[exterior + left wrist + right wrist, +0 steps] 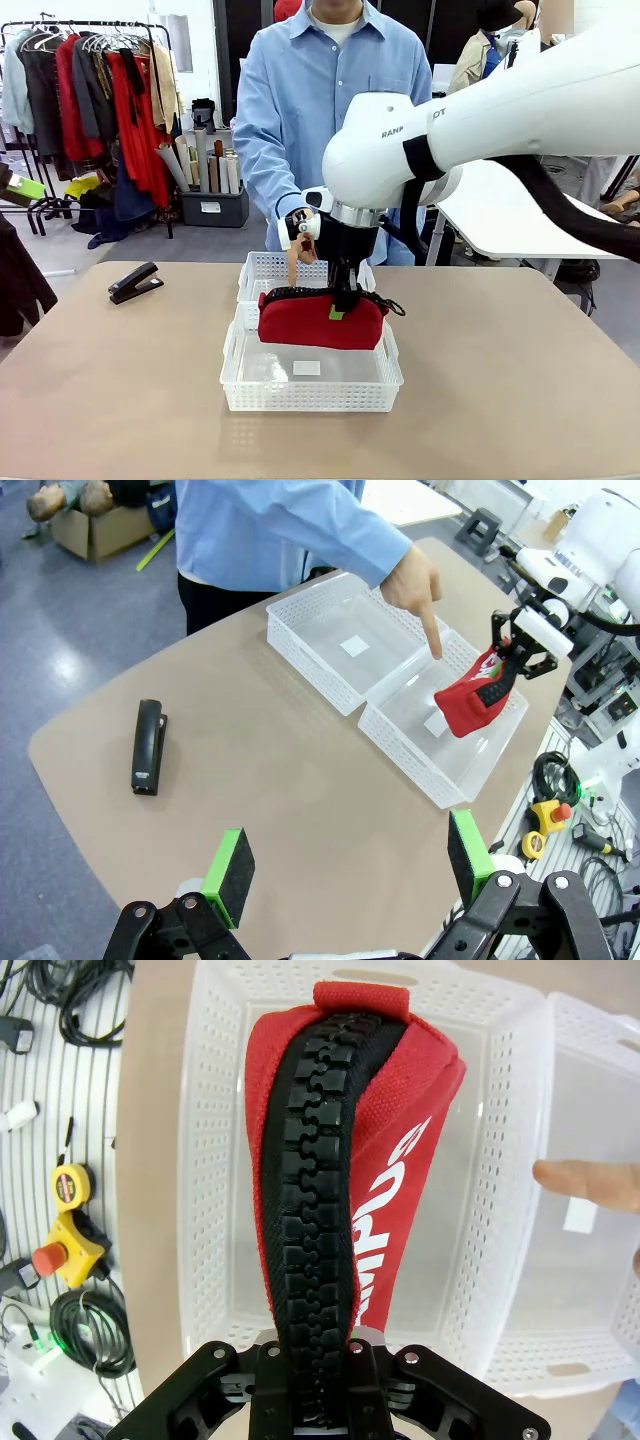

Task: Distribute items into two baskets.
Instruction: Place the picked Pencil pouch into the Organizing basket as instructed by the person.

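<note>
the red pouch point(320, 322) is soft, light fabric that sags, so i judge its stiffer black zipper edge near the middle the best place to grip. the right gripper point(345, 297) is clamped on that edge from above, and the pouch hangs lengthwise under it over the near basket point(310, 398). the left gripper point(350, 858) hovers wide apart and empty, the stapler point(135, 283) lies far left on the table, and a person's hand point(412, 580) points down near the far basket point(258, 270).
</note>
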